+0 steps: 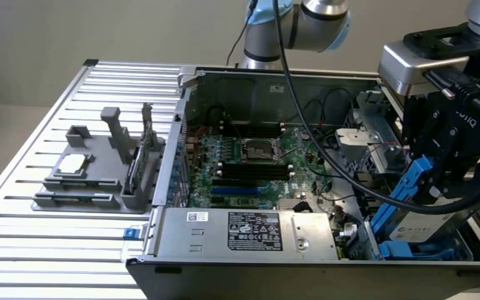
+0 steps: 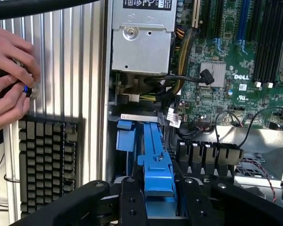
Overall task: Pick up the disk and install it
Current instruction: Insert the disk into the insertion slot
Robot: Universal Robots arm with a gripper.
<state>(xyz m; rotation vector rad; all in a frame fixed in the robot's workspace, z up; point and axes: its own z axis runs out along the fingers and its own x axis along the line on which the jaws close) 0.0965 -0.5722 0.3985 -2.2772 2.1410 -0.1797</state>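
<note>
The disk (image 1: 419,222) (image 2: 155,160) stands steeply tilted on edge at the exterior view's right end of the open computer case (image 1: 170,164), its blue carrier bracket facing the motherboard (image 1: 249,156) and its lower end down among blue parts in the case's near corner. The hand (image 1: 444,190) (image 2: 162,202) pinches the disk from above, a black finger on either side of the carrier. The grey power-supply box (image 1: 257,231) lies beside it along the case's near wall. The case rests on a slatted metal bench (image 1: 40,250). In the wrist view a keyboard (image 2: 47,165) lies on the bench.
</note>
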